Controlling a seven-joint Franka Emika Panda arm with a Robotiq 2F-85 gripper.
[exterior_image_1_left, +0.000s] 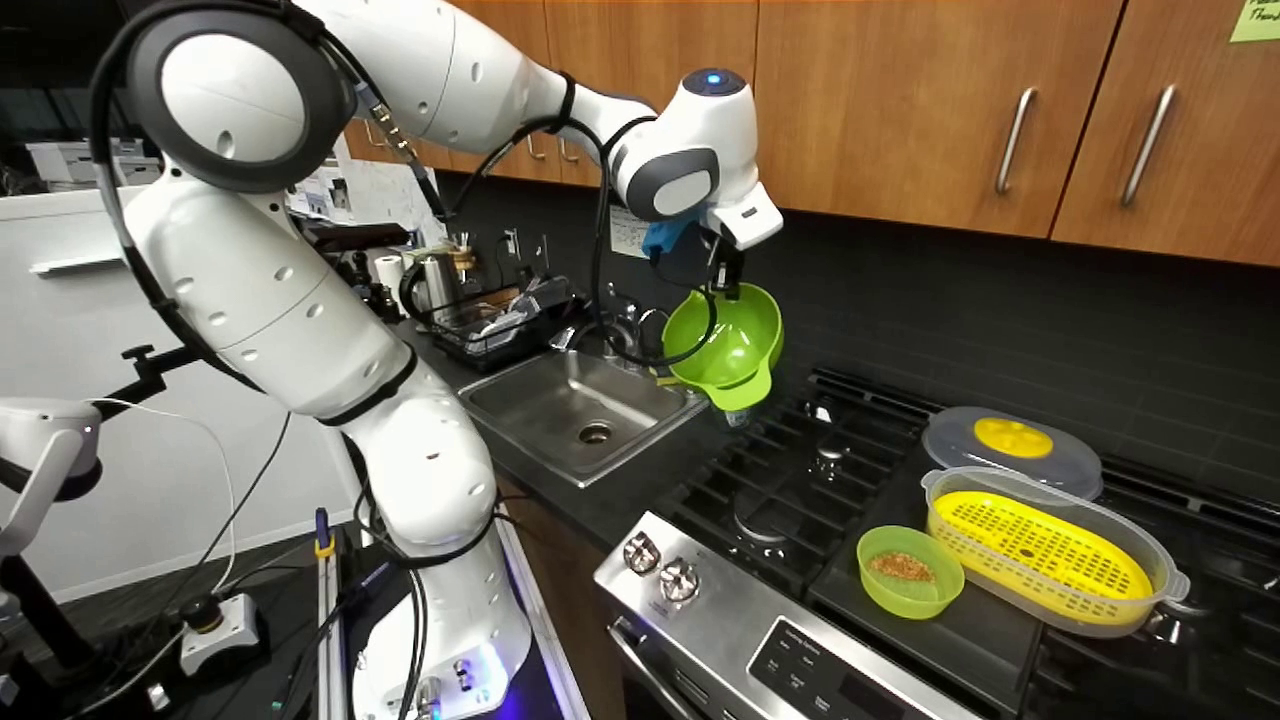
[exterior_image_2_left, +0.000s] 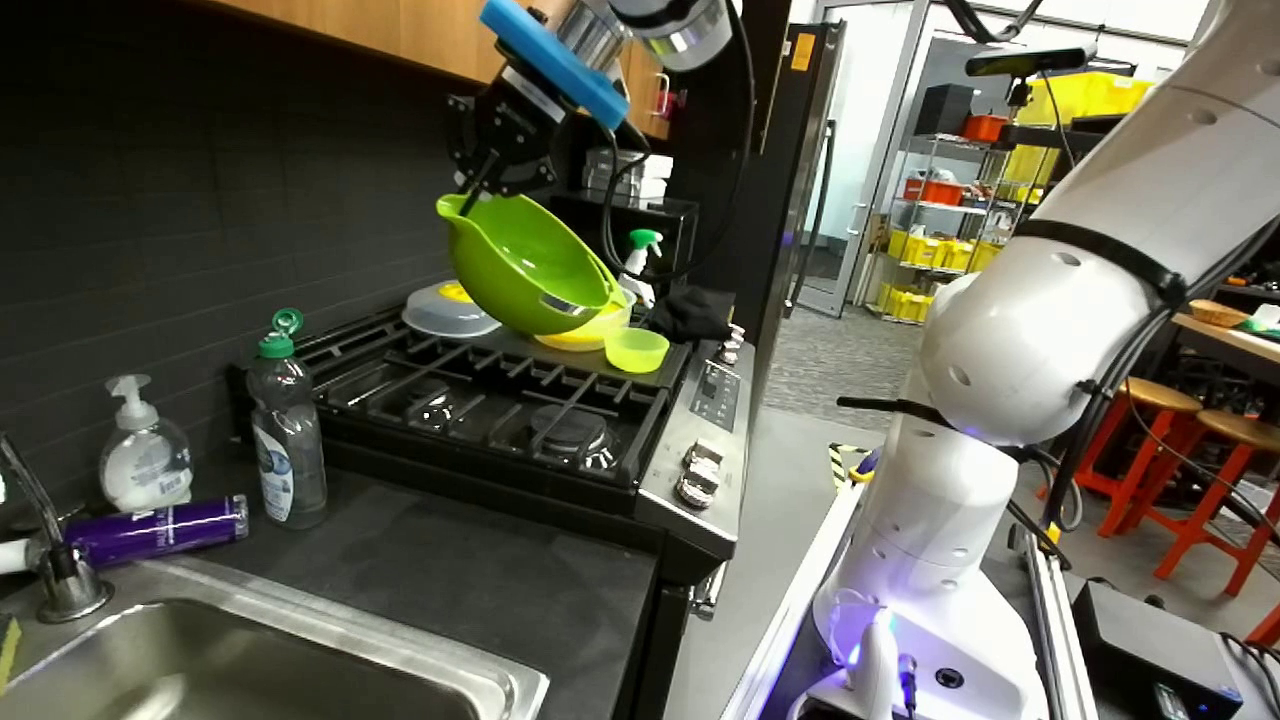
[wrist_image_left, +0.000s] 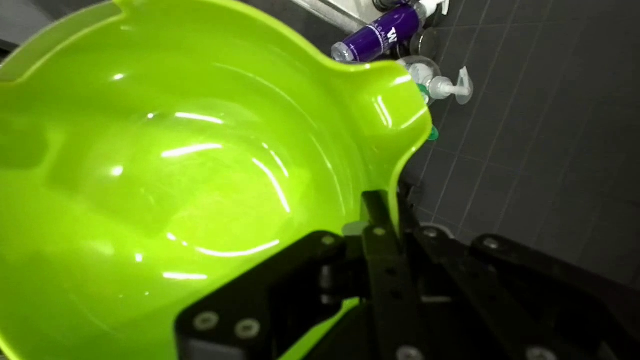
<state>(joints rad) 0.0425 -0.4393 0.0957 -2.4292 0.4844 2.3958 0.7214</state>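
The green bowl hangs tilted in midair, pinched by its rim in my gripper, near the stove and the sink. I judge this a carrying step; with only one edge held, the next move calls for slow, steady travel.

Bowl of smooth, glossy plastic

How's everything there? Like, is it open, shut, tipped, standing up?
Big green bowl: tilted, held up by its rim
Tool: closed on that rim
Small green bowl: upright, brown grains inside
Clear container: uncovered, yellow tray inside
Lid: off, beside the container
Purple bottle: lying on its side
Pump bottle: upright
Green-capped bottle: upright, cap looks flipped open
Cupboard doors: shut
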